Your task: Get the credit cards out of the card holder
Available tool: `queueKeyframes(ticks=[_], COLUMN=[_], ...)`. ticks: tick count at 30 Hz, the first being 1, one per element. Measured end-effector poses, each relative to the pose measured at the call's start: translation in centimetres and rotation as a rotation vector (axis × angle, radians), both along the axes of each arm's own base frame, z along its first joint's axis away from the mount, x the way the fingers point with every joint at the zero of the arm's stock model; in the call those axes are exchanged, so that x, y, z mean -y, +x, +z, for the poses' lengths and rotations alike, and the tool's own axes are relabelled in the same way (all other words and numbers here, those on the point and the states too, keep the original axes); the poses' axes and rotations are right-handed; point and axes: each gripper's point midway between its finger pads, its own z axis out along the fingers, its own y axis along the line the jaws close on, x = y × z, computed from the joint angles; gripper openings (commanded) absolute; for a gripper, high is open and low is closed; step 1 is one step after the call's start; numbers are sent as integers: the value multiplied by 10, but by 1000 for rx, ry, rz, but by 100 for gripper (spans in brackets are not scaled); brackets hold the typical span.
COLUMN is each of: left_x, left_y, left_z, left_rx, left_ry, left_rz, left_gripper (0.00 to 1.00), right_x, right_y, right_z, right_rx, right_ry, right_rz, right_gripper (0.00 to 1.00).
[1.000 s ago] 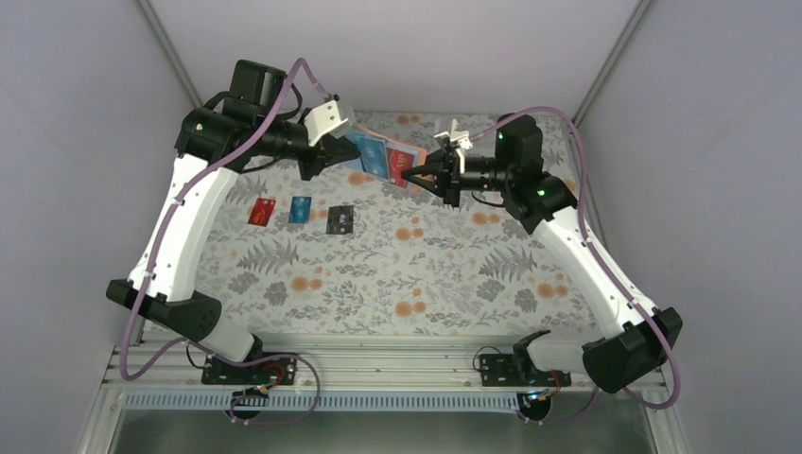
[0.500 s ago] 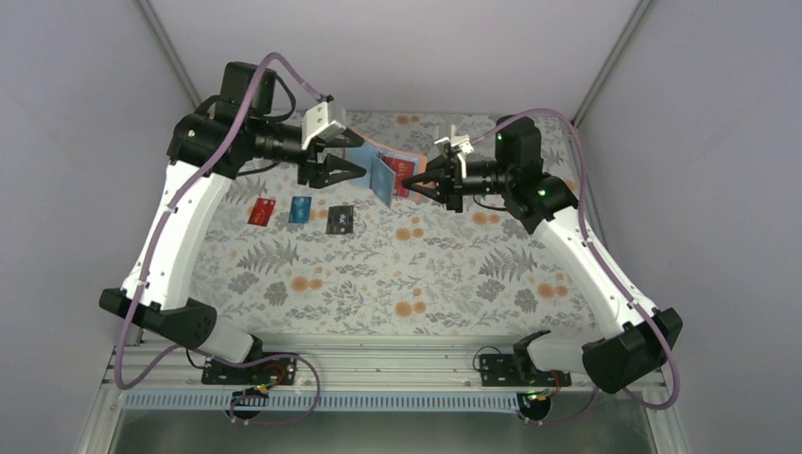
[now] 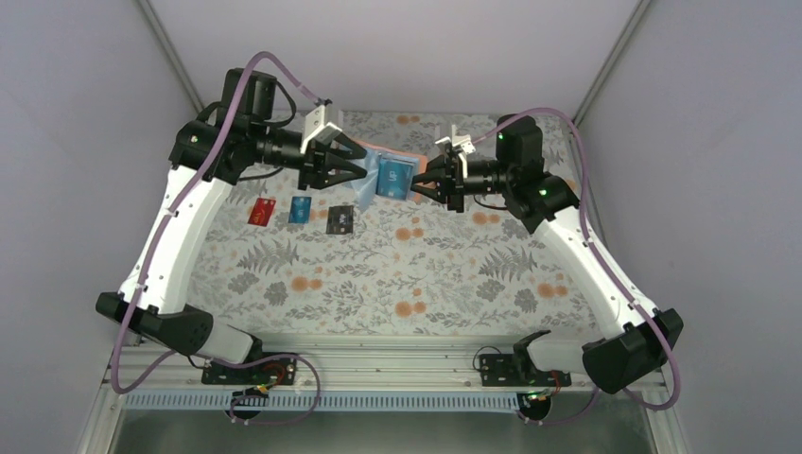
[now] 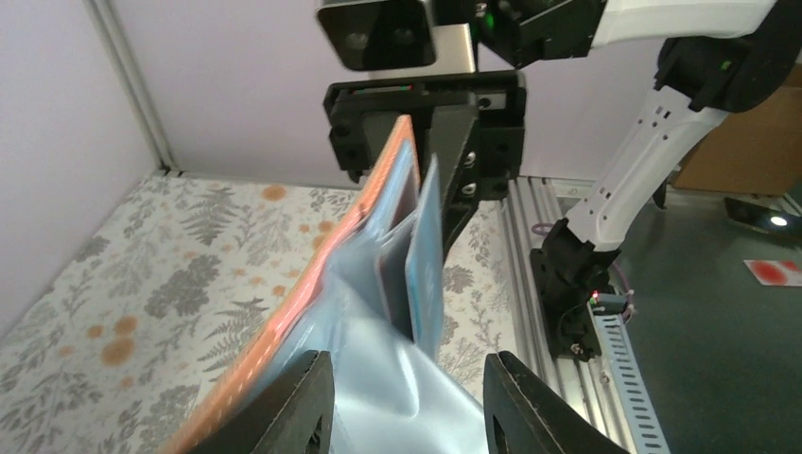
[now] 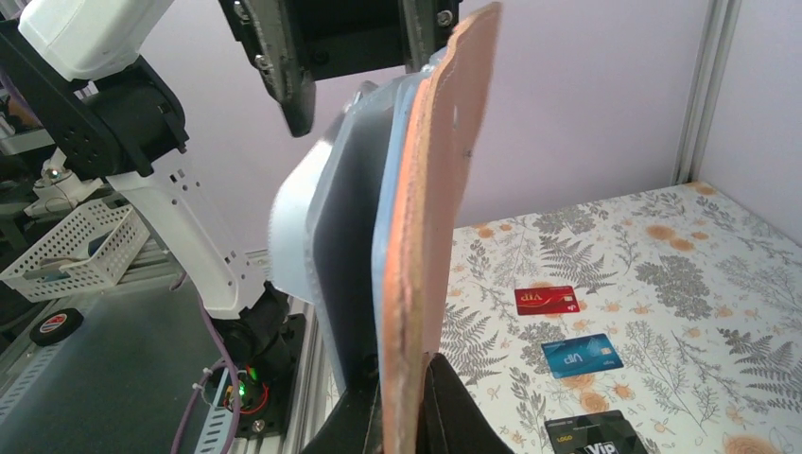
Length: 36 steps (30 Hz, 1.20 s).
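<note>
Top external: my left claw [image 3: 357, 170], which was shut a moment ago, is still at the card holder [image 3: 392, 178], half open astride its left side. Right claw [image 3: 423, 180] stays pinched on the holder, aloft over the far tabletop [image 3: 454, 274]. Another card pull looks next.

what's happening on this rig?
Right gripper, shut, holds the tan-brown bifold card holder with light blue lining above the floral table. Left gripper is open around its free flap. A red card, a blue card and a black card lie on the table; a fourth card sits in a pocket.
</note>
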Motion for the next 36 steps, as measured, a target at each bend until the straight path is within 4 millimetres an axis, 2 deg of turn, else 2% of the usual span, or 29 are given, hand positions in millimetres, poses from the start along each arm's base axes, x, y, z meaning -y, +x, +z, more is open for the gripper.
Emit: queueKeyframes(ticks=[6, 10, 13, 15, 17, 19, 22, 25, 28, 31, 36], left_x=[2, -8, -19, -23, -22, -15, -6, 4, 12, 16, 17], left_y=[-10, -10, -10, -17, -32, -48, -54, -39, -24, -10, 7], left_z=[9, 37, 67, 82, 87, 77, 49, 8, -26, -40, -37], left_rx=[30, 154, 270, 306, 300, 250, 136, 3, -98, -118, -74], left_ry=[4, 23, 26, 4, -28, -49, -40, 8, 58, 93, 97], left_rz=[-21, 54, 145, 160, 112, 26, -55, -66, -62, -22, 39], left_gripper=[46, 46, 46, 47, 48, 46, 42, 40, 33, 28, 28], right_x=[0, 0, 0, 0, 0, 0, 0, 0, 0, 1, 0], right_y=[0, 0, 2, 3, 5, 5, 6, 6, 6, 6, 7], right_z=[0, 0, 0, -1, 0, 0, 0, 2, 5, 5, 3], right_rx=[0, 0, -2, -5, -5, -5, -4, 1, 7, 7, 0], right_ry=[0, 0, -3, -5, -6, -7, -7, -6, -3, -3, -6], right_rz=[-1, -2, -11, -20, -26, -30, -33, -35, -36, -36, -36], right_gripper=[4, 4, 4, 4, 4, 4, 4, 4, 4, 4, 4])
